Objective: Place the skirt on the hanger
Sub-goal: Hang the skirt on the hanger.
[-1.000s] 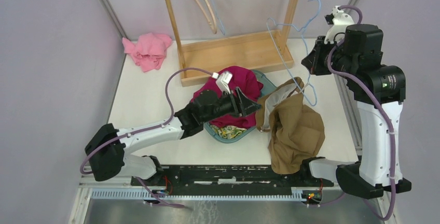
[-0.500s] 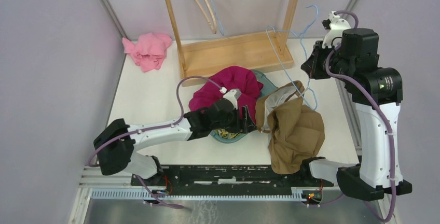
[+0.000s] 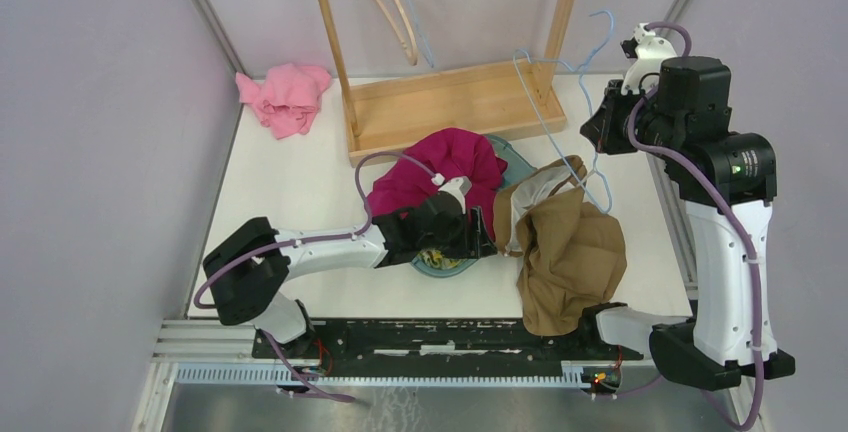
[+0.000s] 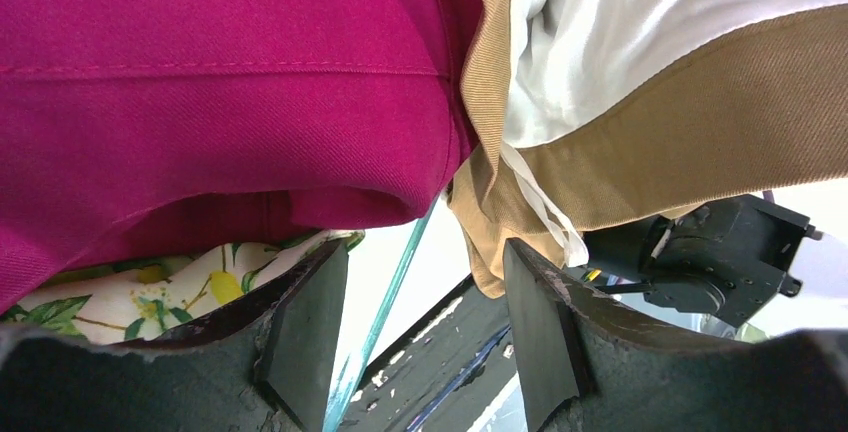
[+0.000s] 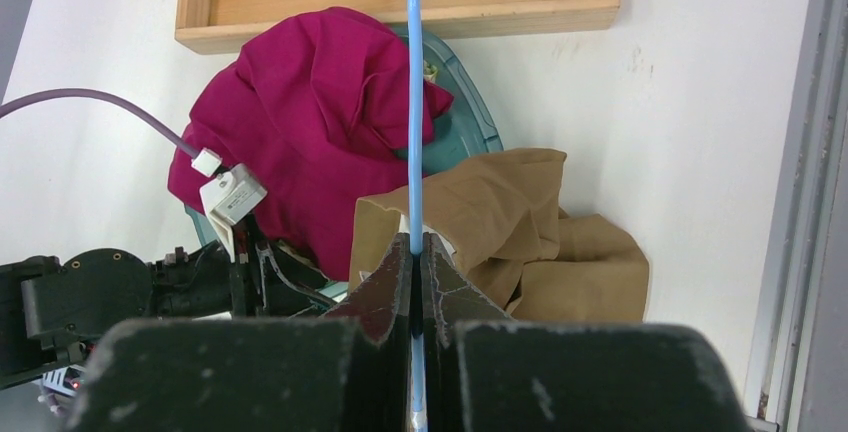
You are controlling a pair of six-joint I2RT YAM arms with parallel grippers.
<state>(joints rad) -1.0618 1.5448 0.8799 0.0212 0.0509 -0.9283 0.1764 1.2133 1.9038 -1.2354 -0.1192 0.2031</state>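
The tan skirt [image 3: 570, 252] with a white lining lies crumpled at the front right of the table. My right gripper [image 3: 600, 127] is raised above it, shut on the blue wire hanger [image 3: 540, 102]. The right wrist view shows the jaws [image 5: 416, 242] pinching the wire [image 5: 414, 102] over the skirt [image 5: 540, 222]. My left gripper [image 3: 490, 232] is open and low at the skirt's left edge. In the left wrist view its jaws [image 4: 425, 322] hold nothing, and the skirt's waistband [image 4: 700, 122] lies just ahead of the right finger.
A magenta garment [image 3: 435, 172] lies over a teal basket [image 3: 515, 157] with a floral cloth [image 4: 150, 292] under it. A wooden rack [image 3: 450, 102] with wooden hangers [image 3: 385, 2] stands at the back. A pink cloth [image 3: 285, 97] lies back left.
My left arm has swung toward the near edge and lowered, bringing its open gripper to the skirt's left edge. My right gripper has lowered slightly with the hanger.
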